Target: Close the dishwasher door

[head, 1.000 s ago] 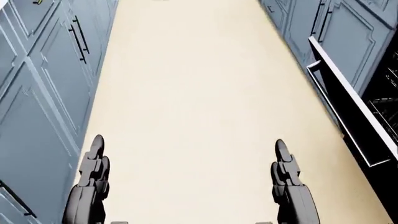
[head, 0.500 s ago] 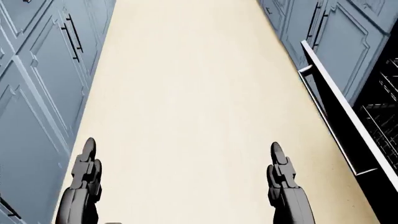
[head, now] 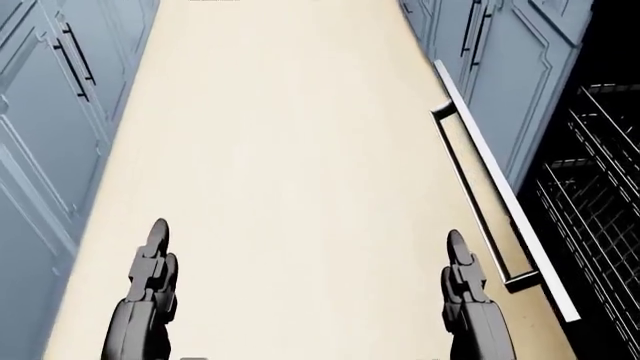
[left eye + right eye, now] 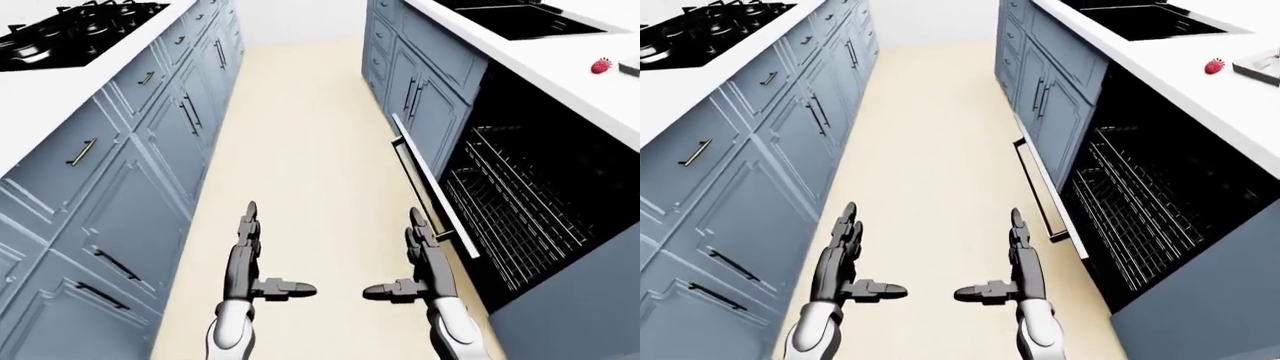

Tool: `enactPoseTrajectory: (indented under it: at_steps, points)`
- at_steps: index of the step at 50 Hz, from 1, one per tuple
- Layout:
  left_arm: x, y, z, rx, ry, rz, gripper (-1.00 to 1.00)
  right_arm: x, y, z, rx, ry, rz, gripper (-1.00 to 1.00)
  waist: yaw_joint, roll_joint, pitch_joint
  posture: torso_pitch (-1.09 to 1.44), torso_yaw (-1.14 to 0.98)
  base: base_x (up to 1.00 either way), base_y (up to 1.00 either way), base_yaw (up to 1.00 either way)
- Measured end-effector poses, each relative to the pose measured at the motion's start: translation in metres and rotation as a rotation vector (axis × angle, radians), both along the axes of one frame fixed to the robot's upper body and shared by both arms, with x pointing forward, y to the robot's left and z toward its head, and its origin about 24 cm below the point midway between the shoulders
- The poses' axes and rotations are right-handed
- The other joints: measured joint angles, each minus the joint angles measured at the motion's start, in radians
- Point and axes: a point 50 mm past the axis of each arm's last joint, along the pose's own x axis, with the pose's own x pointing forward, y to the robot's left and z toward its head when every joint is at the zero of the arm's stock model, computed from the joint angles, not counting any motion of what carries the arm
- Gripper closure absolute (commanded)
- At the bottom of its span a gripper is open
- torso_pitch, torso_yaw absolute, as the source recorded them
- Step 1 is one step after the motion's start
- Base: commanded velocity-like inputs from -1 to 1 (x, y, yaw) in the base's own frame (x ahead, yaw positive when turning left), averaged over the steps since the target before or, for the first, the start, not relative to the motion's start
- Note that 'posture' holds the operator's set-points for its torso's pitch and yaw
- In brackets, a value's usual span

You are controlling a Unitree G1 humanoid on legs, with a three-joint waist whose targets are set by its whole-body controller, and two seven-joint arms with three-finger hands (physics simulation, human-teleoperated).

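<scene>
The dishwasher door hangs open on the right of the left-eye view, its edge and long bar handle jutting over the cream floor. Behind it the dark cavity shows black wire racks. My right hand is open, fingers straight and thumb out to the left, just left of and below the door's near end, not touching it. My left hand is open in the same pose, over the floor on the left.
Blue cabinets with dark handles line the left of a narrow aisle, with a black gas hob on the white counter. More blue cabinets stand on the right beyond the door. A small red thing lies on the right counter.
The camera has moved: in the head view the door and its handle have slid left and down, closer to my right hand. Both hands hold the same open pose.
</scene>
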Motion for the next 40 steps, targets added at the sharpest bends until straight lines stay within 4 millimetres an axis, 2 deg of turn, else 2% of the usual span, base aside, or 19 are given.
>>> enactPoseTrajectory:
  at_steps: [5, 8, 9, 10, 12, 13, 16, 18, 19, 20, 23, 26, 29, 32, 34, 36, 40]
  points:
    - [-0.001, 0.003, -0.001, 0.003, 0.004, 0.013, -1.0, 0.001, 0.003, 0.003, 0.005, -0.019, 0.012, -1.0, 0.009, 0.034, 0.001, 0.0, 0.0, 0.0, -0.19, 0.0]
    - [0.0, 0.003, 0.001, 0.004, -0.004, 0.013, -1.0, 0.002, 0.004, 0.006, 0.006, -0.031, 0.015, -1.0, 0.012, 0.068, 0.005, 0.0, 0.0, 0.0, -0.19, 0.0]
    - [-0.001, 0.005, 0.001, 0.009, -0.002, 0.019, -1.0, 0.002, 0.006, 0.005, 0.012, -0.028, 0.021, -1.0, 0.018, 0.056, 0.009, 0.0, 0.0, 0.0, -0.19, 0.0]
    - [-0.001, 0.007, -0.001, 0.01, 0.005, 0.026, -1.0, 0.001, 0.008, 0.003, 0.015, -0.018, 0.028, -1.0, 0.023, 0.054, 0.011, 0.0, 0.0, 0.0, -0.11, 0.0]
    - [-0.002, 0.009, -0.005, 0.013, 0.022, 0.038, -1.0, 0.0, 0.009, -0.001, 0.018, 0.001, 0.036, -1.0, 0.027, 0.062, 0.006, 0.0, 0.0, 0.0, -0.03, 0.0]
    - [-0.002, 0.009, -0.004, 0.012, 0.02, 0.037, -1.0, -0.001, 0.009, -0.001, 0.017, 0.001, 0.034, -1.0, 0.022, 0.058, 0.003, 0.0, 0.0, 0.0, 0.0, 0.0]
    - [0.0, 0.008, 0.001, 0.011, -0.008, 0.032, -1.0, 0.001, 0.007, 0.004, 0.014, -0.02, 0.028, -1.0, 0.018, 0.021, 0.009, 0.0, 0.0, 0.0, 0.0, 0.0]
    - [0.0, 0.007, 0.002, 0.01, -0.017, 0.028, -1.0, 0.001, 0.007, 0.006, 0.013, -0.033, 0.026, -1.0, 0.024, -0.01, 0.01, 0.0, 0.0, 0.0, -0.05, 0.0]
    - [0.0, 0.007, 0.002, 0.01, -0.013, 0.028, -1.0, 0.001, 0.007, 0.006, 0.014, -0.032, 0.028, -1.0, 0.023, -0.032, 0.006, 0.0, 0.0, 0.0, -0.2, 0.0]
    - [0.0, 0.006, -0.001, 0.006, -0.001, 0.027, -1.0, 0.001, 0.007, 0.004, 0.012, -0.024, 0.027, -1.0, 0.018, -0.033, 0.008, 0.0, 0.0, 0.0, -0.28, 0.0]
    - [-0.002, 0.005, -0.006, 0.007, 0.026, 0.019, -1.0, -0.001, 0.005, 0.001, 0.012, -0.008, 0.019, -1.0, 0.016, -0.014, 0.012, 0.0, 0.0, 0.0, -0.3, 0.0]
    - [-0.002, 0.007, -0.004, 0.01, 0.014, 0.026, -1.0, -0.001, 0.006, 0.002, 0.013, -0.011, 0.022, -1.0, 0.016, -0.017, 0.009, 0.0, 0.0, 0.0, -0.3, 0.0]
    - [-0.001, 0.003, -0.001, 0.003, -0.002, 0.016, -1.0, 0.0, 0.003, 0.003, 0.005, -0.015, 0.015, -1.0, 0.01, -0.007, 0.006, 0.0, 0.0, 0.0, -0.07, 0.0]
    - [-0.001, -0.002, 0.0, -0.003, -0.01, -0.005, -1.0, 0.0, 0.0, 0.003, -0.002, -0.016, 0.003, -1.0, 0.007, -0.014, 0.007, 0.0, 0.0, 0.0, 0.0, 0.0]
    - [-0.001, -0.002, 0.0, -0.002, -0.005, -0.008, -1.0, 0.0, 0.001, 0.003, -0.001, -0.015, 0.004, -1.0, 0.007, -0.01, 0.007, 0.0, 0.0, 0.0, 0.0, 0.0]
    - [-0.001, -0.001, -0.001, -0.001, -0.002, -0.005, -1.0, 0.001, 0.002, 0.004, 0.001, -0.018, 0.009, -1.0, 0.006, 0.001, 0.005, 0.0, 0.0, 0.0, -0.08, 0.0]
    - [-0.002, 0.0, -0.002, -0.001, 0.006, 0.0, -1.0, 0.002, 0.004, 0.004, 0.002, -0.014, 0.015, -1.0, 0.015, 0.055, 0.013, 0.0, 0.0, 0.0, -0.26, 0.0]
